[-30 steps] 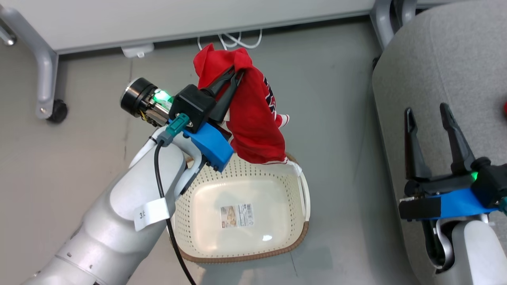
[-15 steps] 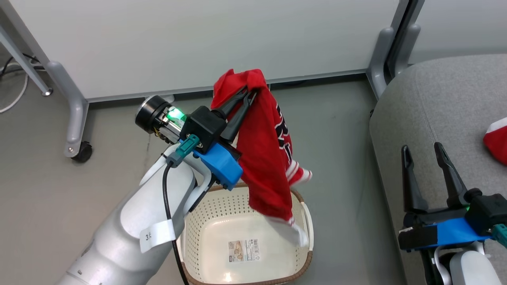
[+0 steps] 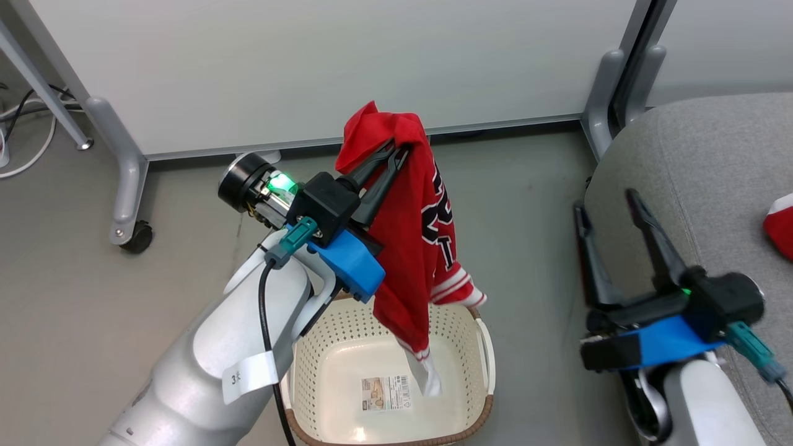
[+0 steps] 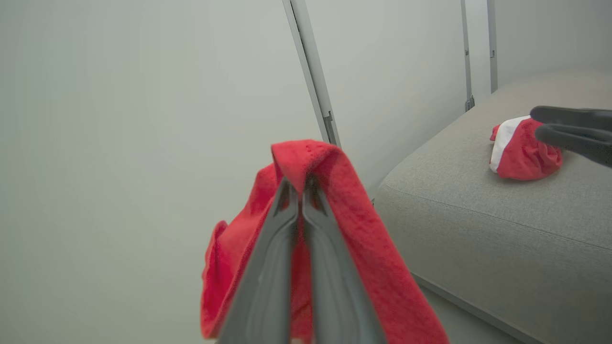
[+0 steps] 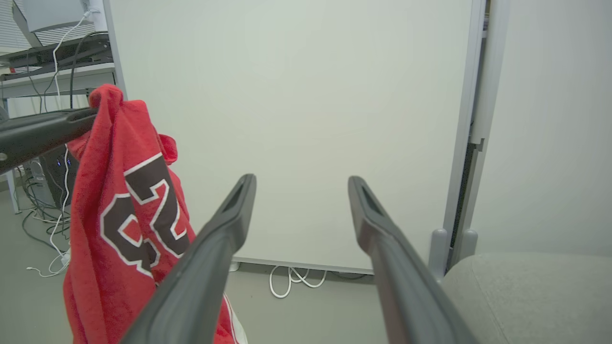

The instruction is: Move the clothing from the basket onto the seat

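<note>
my left claw (image 3: 399,150) is pressed together on a fold of the red garment (image 3: 409,248), pinching it right at the fingertips. a bunched peak of cloth stands above the tips. the rest drapes down the right side of the fingers and hangs well below them. the black-and-white printed graphic faces away from this claw, toward my right arm, with striped trim lower down and a white tail at the very bottom. that tail dangles over the inside of the basket (image 3: 484,347), and i cannot tell whether it dips below the rim. the basket sits on the floor beneath the claw and back toward my wrist, with a paper label (image 3: 386,393) on its bottom.

my right claw (image 3: 605,203) is spread wide, fingers bare. it hovers at the near left edge of the seat (image 3: 700,155), whose grey cushion runs off to its right. a second garment (image 3: 782,224), red with a white panel, lies crumpled on that cushion to the right of this claw and apart from it.

ahead of both claws stands a pale partition panel (image 3: 310,62) on grey legs, and a caster (image 3: 137,237) sits far to the left of my left claw.
</note>
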